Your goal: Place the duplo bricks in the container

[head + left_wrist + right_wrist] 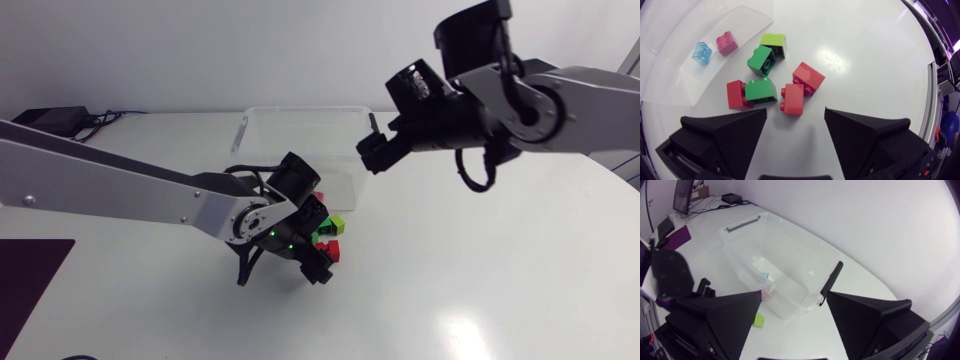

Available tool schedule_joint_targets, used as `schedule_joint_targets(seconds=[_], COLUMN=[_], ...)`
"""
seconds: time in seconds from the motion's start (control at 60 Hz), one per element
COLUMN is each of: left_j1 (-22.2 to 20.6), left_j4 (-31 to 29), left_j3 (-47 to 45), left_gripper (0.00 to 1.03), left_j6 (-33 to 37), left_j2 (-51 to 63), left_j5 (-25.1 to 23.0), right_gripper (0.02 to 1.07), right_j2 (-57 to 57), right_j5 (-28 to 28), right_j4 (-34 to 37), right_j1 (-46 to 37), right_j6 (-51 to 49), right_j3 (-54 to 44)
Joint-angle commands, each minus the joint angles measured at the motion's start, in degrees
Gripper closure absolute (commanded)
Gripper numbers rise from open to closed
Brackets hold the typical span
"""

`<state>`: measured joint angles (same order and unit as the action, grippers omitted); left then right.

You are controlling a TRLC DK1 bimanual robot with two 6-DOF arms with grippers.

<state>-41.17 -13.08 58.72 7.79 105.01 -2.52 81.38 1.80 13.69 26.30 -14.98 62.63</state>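
The left claw [795, 114] hangs low over the counter [860, 45], its fingers spread wide with nothing between them. Six loose duplo bricks [765, 90] lie in a cluster just ahead of it. Closest is the nearest red brick [792, 98], straight ahead of the gap between the fingertips and touching a second red brick [808, 77] beyond it. To one side the nearer green brick [761, 91] rests against a third red brick [736, 94]. Farther out the farther green brick [761, 60] touches a lime brick [773, 44]. Just beside the cluster stands the clear container [670, 80], holding a pink brick [726, 43] and a see-through blue brick [702, 52]. The right claw [794, 297] is up in the air, also wide open and empty, with the container below and ahead of it
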Motion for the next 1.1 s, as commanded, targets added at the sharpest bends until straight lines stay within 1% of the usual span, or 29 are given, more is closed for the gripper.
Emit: schedule_joint_targets(seconds=[0.0, 0.067, 0.217, 0.3, 0.35, 0.4, 0.45, 0.5, 0.533, 0.567, 0.617, 0.7, 0.767, 0.883, 1.0, 1.083], left_j1=[0.6, 0.8, 1.0, 1.4, 1.6, 1.7, 1.7, 1.7, 1.7, 1.6, 1.6, 1.2, 0.6, 0.4, 1.4, 1.9], left_j4=[0.5, 0.5, -5.0, -7.1, -7.7, -8.5, -9.0, -9.1, -9.1, -9.1, -9.1, -9.1, -9.1, -9.1, -11.6, -12.6], left_j3=[1.7, 2.4, 6.6, 8.4, 9.1, 9.7, 9.8, 9.7, 9.5, 9.3, 9.2, 9.0, 7.7, 4.7, 1.8, -0.2], left_gripper=[0.25, 0.27, 0.27, 0.27, 0.34, 0.43, 0.49, 0.51, 0.54, 0.62, 0.68, 0.74, 0.77, 0.77, 0.77, 0.77], left_j6=[1.0, 0.6, 0.2, 0.0, -0.5, -0.7, -0.7, -0.6, -0.5, -0.6, -0.7, -0.6, -0.6, -0.6, -0.4, -0.4], left_j2=[1.8, 2.2, 4.5, 5.6, 6.0, 6.6, 7.5, 8.2, 8.5, 8.8, 8.9, 8.5, 7.0, 2.2, -5.4, -11.9], left_j5=[0.1, 0.1, 0.1, 0.1, 0.1, 0.1, 0.1, 0.1, 0.1, 0.1, 0.1, 0.0, 0.0, 0.1, 0.0, 0.0], right_gripper=[0.08, 0.08, 0.08, 0.08, 0.08, 0.08, 0.08, 0.08, 0.08, 0.08, 0.08, 0.08, 0.08, 0.08, 0.08, 0.08], right_j2=[-5.9, -10.0, -17.4, -19.9, -21.4, -22.5, -23.2, -24.3, -24.6, -24.8, -24.7, -23.7, -21.9, -16.6, -8.6, -2.2], right_j5=[0.8, 1.1, 1.4, 1.6, 1.6, 1.6, 1.7, 1.7, 1.7, 1.8, 1.8, 2.2, 3.8, 6.2, 6.2, 5.5], right_j4=[2.0, 3.7, 6.0, 6.1, 6.1, 6.2, 6.4, 6.6, 6.6, 6.6, 5.9, 4.7, 3.7, 1.4, -2.0, -2.3], right_j1=[1.3, 1.9, 2.5, 3.1, 3.6, 3.7, 3.8, 3.8, 3.9, 4.0, 4.1, 4.6, 4.6, 5.5, 6.4, 7.8], right_j6=[0.9, 1.1, 1.6, 2.6, 3.1, 3.5, 3.9, 4.2, 4.3, 4.5, 4.6, 4.6, 4.4, 3.0, 2.2, 3.6], right_j3=[-6.1, -9.2, -15.7, -18.9, -20.7, -22.0, -22.8, -23.9, -24.4, -25.5, -26.8, -28.5, -29.3, -29.6, -27.2, -23.6])
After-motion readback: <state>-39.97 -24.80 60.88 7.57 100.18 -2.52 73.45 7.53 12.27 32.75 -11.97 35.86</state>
